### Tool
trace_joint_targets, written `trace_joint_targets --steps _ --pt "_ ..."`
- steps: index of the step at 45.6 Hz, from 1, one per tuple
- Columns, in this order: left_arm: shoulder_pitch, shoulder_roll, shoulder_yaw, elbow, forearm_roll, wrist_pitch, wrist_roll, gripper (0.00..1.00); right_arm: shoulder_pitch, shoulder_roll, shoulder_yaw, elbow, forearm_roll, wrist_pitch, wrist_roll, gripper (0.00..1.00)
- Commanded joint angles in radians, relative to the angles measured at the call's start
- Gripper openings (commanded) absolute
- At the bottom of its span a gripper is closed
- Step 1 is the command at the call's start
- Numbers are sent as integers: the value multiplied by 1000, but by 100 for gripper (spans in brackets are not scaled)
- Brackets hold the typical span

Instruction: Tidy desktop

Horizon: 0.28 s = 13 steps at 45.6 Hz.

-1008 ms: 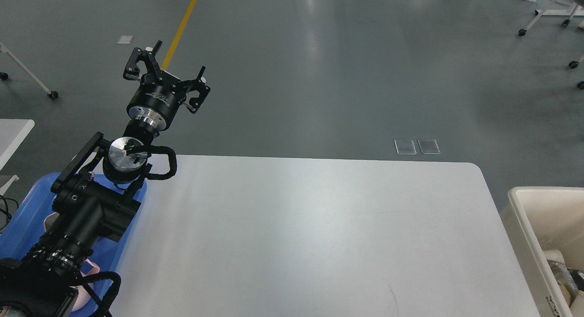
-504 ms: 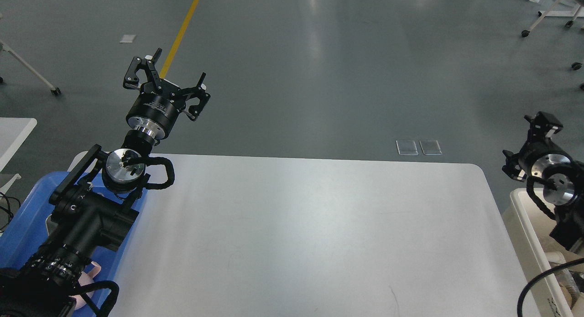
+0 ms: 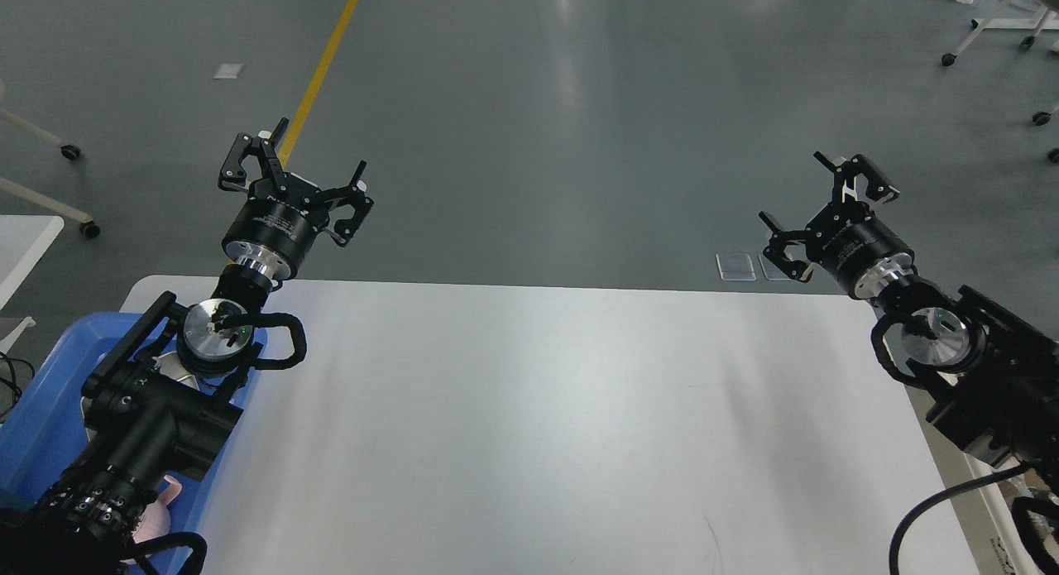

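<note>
The desktop [image 3: 546, 418] is a large white tabletop with rounded corners, and its surface is bare. My left gripper [image 3: 289, 165] is open and empty, held up beyond the table's far left corner. My right gripper [image 3: 815, 198] is open and empty, held up beyond the far right corner. Both arms reach in over the table's side edges.
A blue plastic tray [image 3: 50, 409] with a pink item [image 3: 161, 513] stands at the left, under my left arm. A white bin's rim [image 3: 980, 484] shows at the right behind my right arm. A small white table edge [image 3: 21, 244] is at far left. Grey floor lies beyond.
My right arm has come into view from the right and risen, its gripper now over the far right corner. My left gripper has dropped slightly. The view has hardly shifted.
</note>
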Motion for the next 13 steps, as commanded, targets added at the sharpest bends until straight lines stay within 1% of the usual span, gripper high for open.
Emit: trace_joint_targets --steps 1,6,13 --pt "18 -1 0 -2 0 -16 0 98 -29 16 25 51 -1 1 10 100" --pt "23 1 0 -2 0 -16 0 98 -56 45 28 46 -1 -8 13 100" --pt "23 1 0 0 0 -15 -2 98 -81 63 35 43 -3 -12 39 100"
